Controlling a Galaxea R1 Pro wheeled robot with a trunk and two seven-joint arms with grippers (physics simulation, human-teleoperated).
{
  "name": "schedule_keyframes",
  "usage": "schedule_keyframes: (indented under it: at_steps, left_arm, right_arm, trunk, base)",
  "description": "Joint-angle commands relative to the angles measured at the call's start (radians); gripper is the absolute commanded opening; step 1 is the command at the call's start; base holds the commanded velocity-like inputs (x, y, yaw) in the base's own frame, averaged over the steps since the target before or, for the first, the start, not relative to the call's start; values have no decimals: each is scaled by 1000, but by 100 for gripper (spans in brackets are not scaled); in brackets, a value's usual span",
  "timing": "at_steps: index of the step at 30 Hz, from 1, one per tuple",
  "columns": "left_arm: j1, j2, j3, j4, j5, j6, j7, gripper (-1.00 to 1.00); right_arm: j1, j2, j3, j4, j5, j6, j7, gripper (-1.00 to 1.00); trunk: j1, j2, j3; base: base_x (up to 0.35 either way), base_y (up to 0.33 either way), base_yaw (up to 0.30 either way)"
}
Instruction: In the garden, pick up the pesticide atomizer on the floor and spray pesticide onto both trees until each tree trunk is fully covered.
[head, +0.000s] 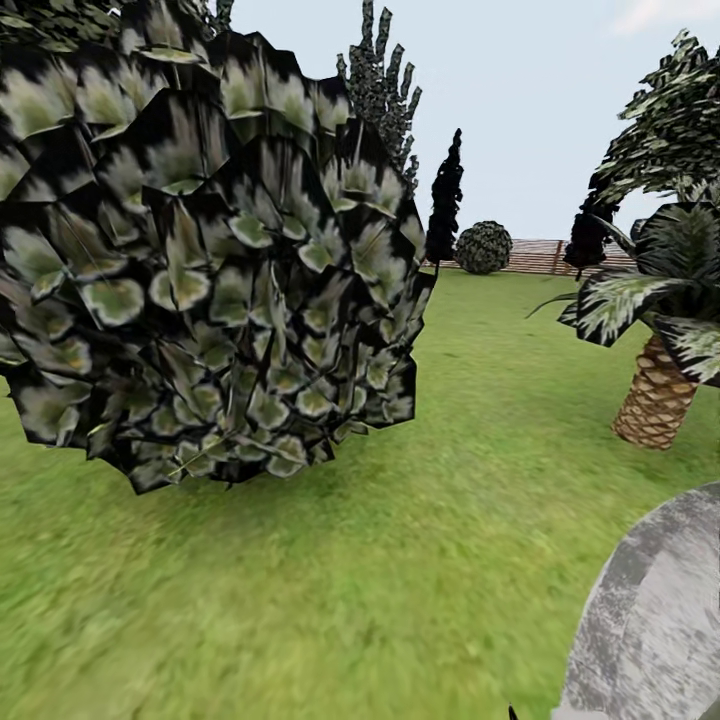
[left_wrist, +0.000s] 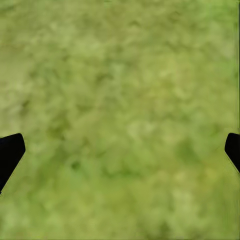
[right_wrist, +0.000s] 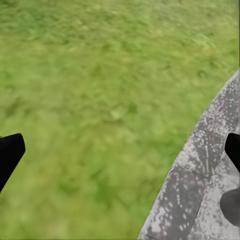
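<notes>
The pesticide atomizer and the two trees with their trunks are out of view. In the left wrist view, my left gripper (left_wrist: 120, 150) is open over blurry green-yellow grass floor (left_wrist: 120, 90), its black fingertips (left_wrist: 10, 152) wide apart with nothing between them. In the right wrist view, my right gripper (right_wrist: 120, 150) is open too, hanging over grass floor (right_wrist: 90, 100) beside the curved edge of a grey stepping stone (right_wrist: 200, 190). Nothing is held.
A big round leafy bush (head: 200, 260) stands close at the left of the head view. A palm with a scaly tan stem (head: 655, 395) stands at the right. The grey stepping stone (head: 650, 620) lies at bottom right. Lawn (head: 480, 400) runs between them to a far wooden fence (head: 545, 257) and a small bush (head: 484, 247).
</notes>
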Motion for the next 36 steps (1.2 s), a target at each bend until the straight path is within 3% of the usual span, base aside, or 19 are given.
schedule_keyframes:
  at_steps: [1,20,30,36]
  left_arm:
    - [0,0,0,0,0,0,0,100]
    - [0,4,0,0,0,0,0,100]
    - [0,6,0,0,0,1,0,100]
    - [0,5,0,-7,1,2,1,100]
  right_arm:
    - [0,0,0,0,0,0,0,100]
    - [0,0,1,1,1,0,0,100]
    - [0,0,3,2,5,1,8,100]
    - [0,0,3,1,2,2,6,100]
  trunk:
    - [0,0,0]
    - [0,0,0]
    - [0,0,0]
    - [0,0,0]
  base:
    - [339,0,-173]
    - [339,0,-255]
    - [338,0,-37]
    - [109,0,-1]
